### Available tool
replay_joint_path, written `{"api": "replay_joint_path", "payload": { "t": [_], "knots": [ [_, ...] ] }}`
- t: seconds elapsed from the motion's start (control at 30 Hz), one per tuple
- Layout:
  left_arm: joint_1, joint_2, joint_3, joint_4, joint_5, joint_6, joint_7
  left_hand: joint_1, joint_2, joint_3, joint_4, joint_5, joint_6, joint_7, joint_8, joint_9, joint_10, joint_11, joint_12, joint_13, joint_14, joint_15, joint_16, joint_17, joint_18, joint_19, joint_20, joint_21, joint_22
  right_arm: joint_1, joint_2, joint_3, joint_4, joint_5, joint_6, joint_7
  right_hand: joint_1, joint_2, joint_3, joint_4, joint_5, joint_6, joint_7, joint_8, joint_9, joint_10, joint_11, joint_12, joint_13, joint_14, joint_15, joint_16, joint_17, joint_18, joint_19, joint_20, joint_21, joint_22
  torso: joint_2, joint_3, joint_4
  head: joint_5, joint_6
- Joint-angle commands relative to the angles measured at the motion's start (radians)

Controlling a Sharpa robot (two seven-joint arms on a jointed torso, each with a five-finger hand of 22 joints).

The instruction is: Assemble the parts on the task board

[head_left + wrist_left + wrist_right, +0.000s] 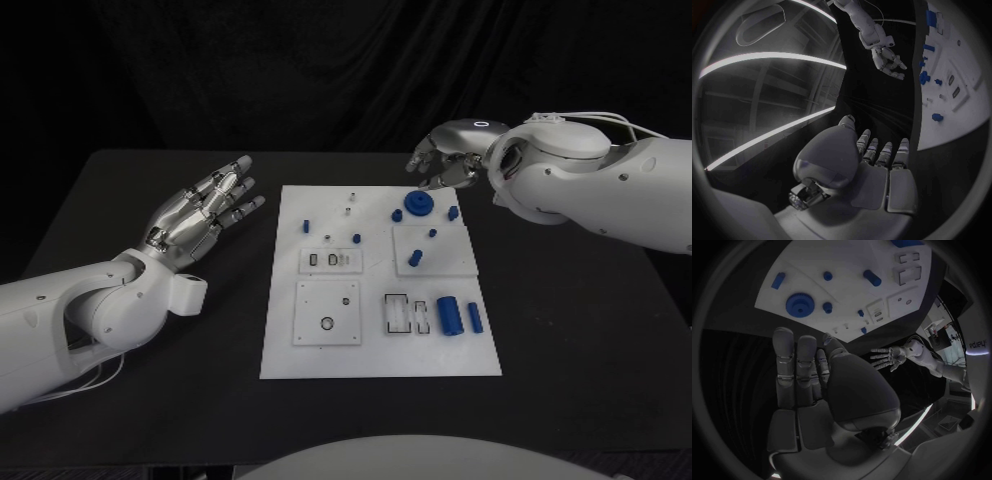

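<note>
The white task board (378, 345) lies in the middle of the black table. A blue gear (417, 205) stands near its far edge, with small blue pegs (397, 214) beside it and two blue cylinders (450, 316) lying at the near right. My right hand (446, 162) hovers just beyond the board's far right corner, above and behind the gear, fingers apart and holding nothing. My left hand (205, 212) floats left of the board, flat with its fingers spread and empty. The right wrist view shows the gear (799, 305) past the fingers (795, 365).
White inset plates with slots and holes (327, 311) take up the board's near half. Bare black table (577, 330) surrounds the board on all sides. The left wrist view shows the board (961, 105) and my right hand (889, 60) beyond it.
</note>
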Motion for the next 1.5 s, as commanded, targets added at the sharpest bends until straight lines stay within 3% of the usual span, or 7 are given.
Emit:
{"api": "replay_joint_path", "payload": {
  "t": [0.03, 0.33, 0.7, 0.83, 1.0, 1.23, 1.5],
  "knots": [
    [0.003, -0.001, 0.001, 0.004, -0.002, 0.023, 0.241, 0.009, 0.003, -0.004, -0.001, -0.003, -0.004, -0.003, -0.004, -0.001, -0.001, 0.009, 0.002, -0.001, -0.008, -0.005, -0.006, -0.002, 0.01, -0.014, -0.004, -0.01, -0.002, -0.014, -0.001, 0.0, 0.006, -0.069, -0.021, -0.028, -0.004, -0.009, 0.004, 0.007, -0.014, 0.006, 0.001, -0.006, 0.002, 0.008, 0.001, -0.006, 0.002, 0.008, 0.001, 0.01, 0.014, -0.016, 0.003, 0.003, 0.013, 0.018, 0.029, -0.0099, 0.0081, -0.01, 0.021],
    [0.003, -0.005, 0.001, 0.009, -0.002, 0.029, 0.244, 0.011, 0.004, -0.002, -0.002, 0.0, -0.005, -0.001, -0.005, -0.001, -0.002, 0.012, 0.002, -0.001, -0.01, -0.009, -0.007, -0.003, 0.009, -0.019, -0.009, -0.013, -0.004, -0.043, -0.009, 0.0, 0.03, -0.073, -0.022, -0.019, -0.015, -0.021, 0.01, 0.015, -0.027, 0.007, -0.004, -0.016, 0.004, 0.024, 0.004, -0.006, 0.003, 0.027, 0.001, 0.044, 0.073, -0.024, 0.019, 0.003, 0.055, 0.079, 0.044, -0.0163, 0.0104, -0.023, 0.054],
    [0.002, -0.01, 0.001, 0.016, -0.006, 0.031, 0.255, 0.011, 0.003, -0.002, -0.001, -0.006, -0.003, 0.001, -0.005, -0.001, -0.002, 0.017, 0.004, -0.001, -0.016, -0.024, -0.009, -0.005, 0.007, -0.029, -0.035, -0.02, -0.006, -0.06, -0.019, 0.0, 0.052, -0.096, -0.053, -0.016, -0.016, -0.031, 0.014, 0.017, -0.034, 0.006, -0.008, -0.024, 0.005, 0.028, 0.003, -0.011, 0.003, 0.035, 0.001, 0.061, 0.101, -0.027, 0.024, 0.004, 0.074, 0.105, 0.042, -0.0164, 0.0102, -0.021, 0.062],
    [0.002, -0.013, 0.001, 0.015, -0.04, 0.024, 0.27, 0.007, -0.001, -0.01, -0.001, -0.019, 0.005, 0.008, -0.005, 0.0, 0.001, 0.012, 0.011, -0.001, -0.029, -0.073, -0.015, -0.01, -0.007, -0.04, -0.097, -0.028, -0.01, -0.063, -0.014, 0.0, 0.046, -0.099, -0.06, -0.014, -0.017, -0.032, 0.015, 0.018, -0.035, 0.006, -0.009, -0.025, 0.005, 0.028, 0.003, -0.012, 0.003, 0.036, 0.001, 0.062, 0.104, -0.027, 0.023, 0.004, 0.074, 0.106, 0.041, -0.016, 0.0095, -0.024, 0.062],
    [0.002, -0.014, 0.001, 0.014, -0.069, 0.011, 0.285, 0.004, -0.001, -0.017, -0.003, -0.027, 0.006, 0.013, -0.006, -0.001, -0.006, -0.025, -0.021, -0.005, -0.029, -0.129, -0.015, -0.01, -0.031, -0.05, -0.175, -0.037, -0.016, -0.068, -0.002, 0.0, 0.03, -0.1, -0.07, -0.007, -0.011, -0.034, 0.034, 0.019, 0.006, 0.017, -0.005, -0.031, 0.009, 0.036, 0.004, -0.018, 0.003, 0.035, 0.002, 0.072, 0.122, -0.028, 0.019, 0.004, 0.089, 0.127, 0.04, -0.016, 0.0111, -0.024, 0.06],
    [0.002, -0.012, 0.001, 0.008, -0.08, 0.014, 0.285, 0.008, -0.002, -0.019, -0.005, -0.026, 0.002, 0.009, -0.009, -0.002, -0.01, -0.032, -0.038, -0.007, -0.029, -0.113, -0.015, -0.01, -0.018, -0.05, -0.139, -0.037, -0.016, -0.079, 0.027, 0.0, -0.006, -0.1, -0.078, 0.013, -0.009, -0.041, 0.075, 0.027, 0.086, 0.058, -0.031, -0.035, 0.019, 0.044, 0.006, -0.036, 0.002, 0.031, 0.003, 0.074, 0.133, -0.028, 0.008, 0.006, 0.103, 0.152, 0.04, -0.0152, 0.0088, -0.022, 0.06],
    [0.002, -0.01, 0.001, 0.003, -0.082, 0.021, 0.285, 0.01, -0.003, -0.02, -0.005, -0.027, 0.004, 0.011, -0.009, -0.001, -0.008, -0.029, -0.037, -0.007, -0.029, -0.117, -0.015, -0.01, -0.01, -0.05, -0.141, -0.037, -0.016, -0.095, 0.059, 0.0, -0.051, -0.101, -0.075, 0.029, -0.013, -0.046, 0.092, 0.034, 0.097, 0.078, -0.023, -0.036, 0.022, 0.051, 0.008, -0.041, 0.003, 0.031, 0.004, 0.076, 0.139, -0.029, 0.006, 0.007, 0.108, 0.163, 0.04, -0.0152, 0.0102, -0.021, 0.057]
  ]
}}
